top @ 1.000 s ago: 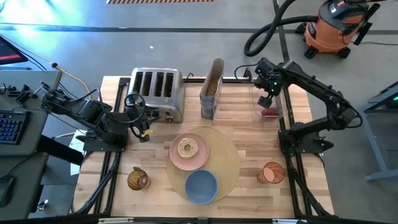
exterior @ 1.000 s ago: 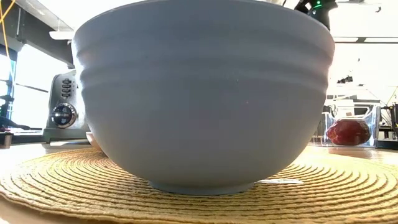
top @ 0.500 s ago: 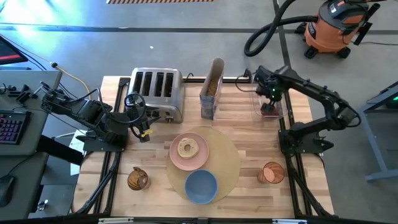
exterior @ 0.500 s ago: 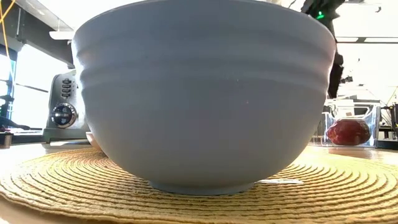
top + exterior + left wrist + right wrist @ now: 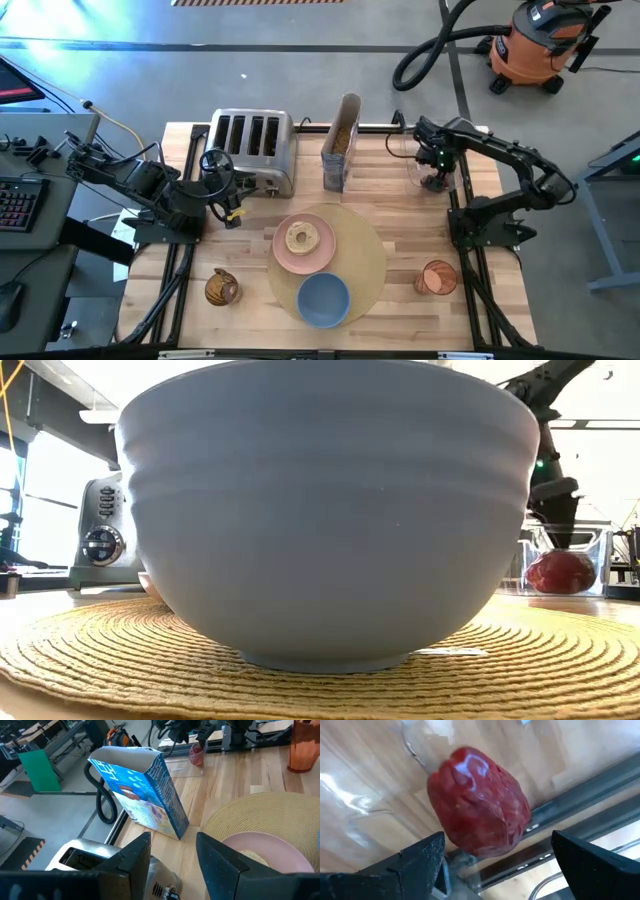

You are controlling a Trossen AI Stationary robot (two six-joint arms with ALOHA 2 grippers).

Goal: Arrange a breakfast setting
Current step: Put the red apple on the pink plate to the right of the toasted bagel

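The red fruit (image 5: 479,812) lies in a clear box (image 5: 431,165) at the table's far right; it also shows in the low view (image 5: 560,572). My right gripper (image 5: 497,842) is open just above the fruit, one finger on each side, apart from it. The pink plate (image 5: 304,243) with the tan bagel (image 5: 299,237) and the blue bowl (image 5: 323,298) stand on the round tan placemat (image 5: 365,255). My left gripper (image 5: 172,855) is open and empty near the toaster's front (image 5: 255,145). The spoon is not in view.
A tall blue cardboard box of cereal flakes (image 5: 342,150) stands right of the toaster. An orange cup (image 5: 437,277) stands at the near right, and a brown round object (image 5: 222,288) at the near left. Bare wood lies between the placemat and the clear box.
My right gripper has come down into the clear box toward the red fruit, moving a little toward the table's near edge. The fruit has stayed where it was.
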